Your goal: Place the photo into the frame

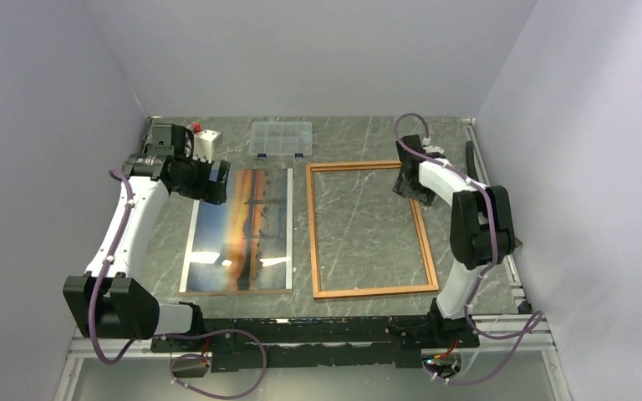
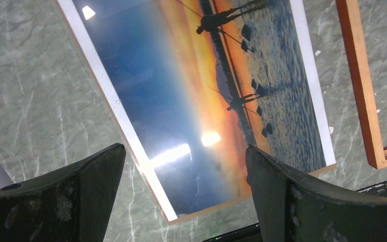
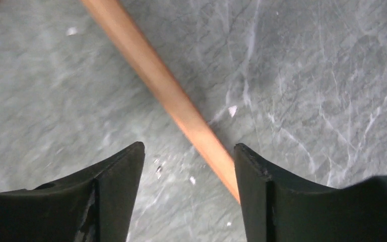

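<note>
Black arm bases sit closest to the overhead lens, and beyond them spreads the grey marbled table (image 1: 359, 142).

Biggest item out there is the frame (image 1: 312, 234), lying flat and empty, with the marble showing straight through its opening. The right gripper (image 1: 408, 180) is down at the frame's far right corner. In the wrist view its fingers (image 3: 116, 176) are spread, and the orange rail runs between them and slips behind one. It's released, gripping nothing, and whether it touches the rail can't be told.

Next in size is the photo (image 1: 242, 230). It lies flat and picture side up just left of the frame, with a strip of table between them. It's glossy, deep blue fading into orange, with dark silhouettes and a white border, and lamp glare bounces off it.

The left gripper (image 1: 213, 182) hangs over the photo's corner farthest from the frame. Its jaws are wide apart and it holds nothing.

So this looks like the approach to the pick-up, with the photo not yet in the frame. The next move calls for catching an edge of a thin, slick sheet lying flush on the table, then carrying it across to the frame's opening.

Smaller item: a clear compartment box (image 1: 281, 139) beyond the frame's far left corner.
</note>
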Action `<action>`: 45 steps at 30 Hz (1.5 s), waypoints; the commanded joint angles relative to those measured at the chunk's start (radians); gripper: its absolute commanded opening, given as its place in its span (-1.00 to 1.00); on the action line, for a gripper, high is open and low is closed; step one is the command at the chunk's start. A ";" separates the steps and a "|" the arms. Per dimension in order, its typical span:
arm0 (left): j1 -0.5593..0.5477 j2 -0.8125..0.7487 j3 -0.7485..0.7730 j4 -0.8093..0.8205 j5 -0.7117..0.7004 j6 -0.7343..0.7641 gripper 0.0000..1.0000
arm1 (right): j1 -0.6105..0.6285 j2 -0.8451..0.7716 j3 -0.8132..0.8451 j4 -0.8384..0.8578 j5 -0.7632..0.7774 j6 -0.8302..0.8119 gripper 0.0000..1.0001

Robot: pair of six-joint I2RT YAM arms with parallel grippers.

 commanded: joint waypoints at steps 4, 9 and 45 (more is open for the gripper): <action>0.100 -0.029 0.014 0.026 0.022 0.002 0.89 | 0.181 -0.181 0.056 -0.048 0.044 0.102 0.72; 0.190 -0.001 0.005 0.038 0.069 0.007 0.90 | 0.389 -0.139 0.109 -0.066 0.030 0.130 0.95; 0.554 0.163 -0.163 0.131 0.153 0.196 0.89 | 0.726 0.265 0.289 0.031 -0.196 0.121 0.61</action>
